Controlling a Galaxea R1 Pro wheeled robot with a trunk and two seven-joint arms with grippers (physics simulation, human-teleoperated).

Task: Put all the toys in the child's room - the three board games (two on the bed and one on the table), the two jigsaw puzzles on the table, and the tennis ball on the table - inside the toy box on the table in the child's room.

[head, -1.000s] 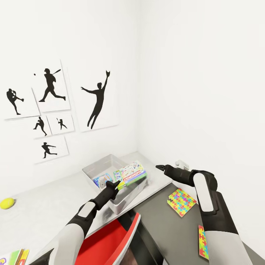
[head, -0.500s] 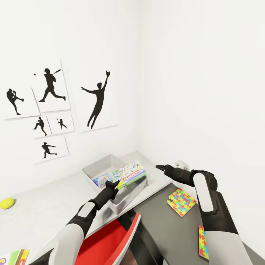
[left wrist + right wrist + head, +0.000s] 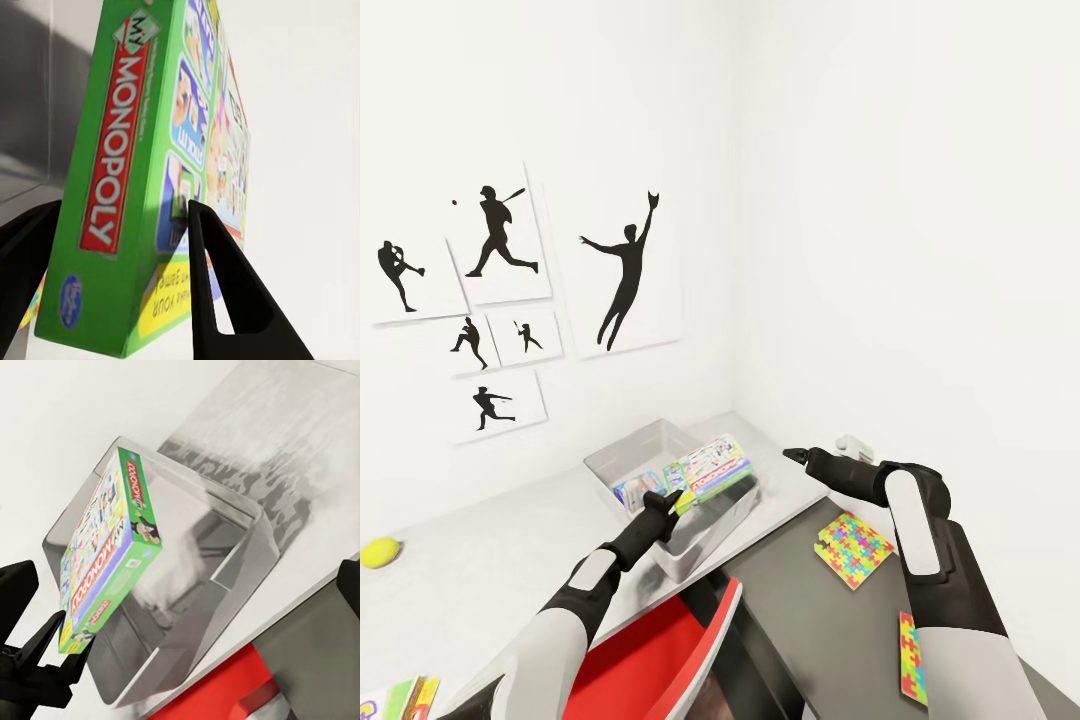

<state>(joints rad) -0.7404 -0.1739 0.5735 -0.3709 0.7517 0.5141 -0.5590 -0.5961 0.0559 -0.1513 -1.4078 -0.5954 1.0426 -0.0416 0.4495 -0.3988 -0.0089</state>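
Observation:
My left gripper (image 3: 668,498) is shut on the near edge of the green Monopoly board game (image 3: 710,468). It holds the game tilted over the pale grey toy box (image 3: 622,455) on the table (image 3: 510,540). In the left wrist view the Monopoly board game (image 3: 127,172) sits between both black fingers (image 3: 217,285). A blue board game (image 3: 634,491) lies inside the toy box. My right gripper (image 3: 793,455) hovers open to the right of the toy box, holding nothing. Two jigsaw puzzles (image 3: 853,549) (image 3: 913,658) lie on the dark cabinet section. The tennis ball (image 3: 380,552) rests far left on the table.
A corner of the Skip-Bo board game (image 3: 402,698) shows at the lower left edge. A red chair (image 3: 650,660) stands against the table front below my left arm. White walls meet in a corner just behind the toy box, with black sports pictures (image 3: 625,270) on the left wall.
My left gripper has moved slightly to the left, carrying the Monopoly game a little further over the toy box. The right arm has stayed still.

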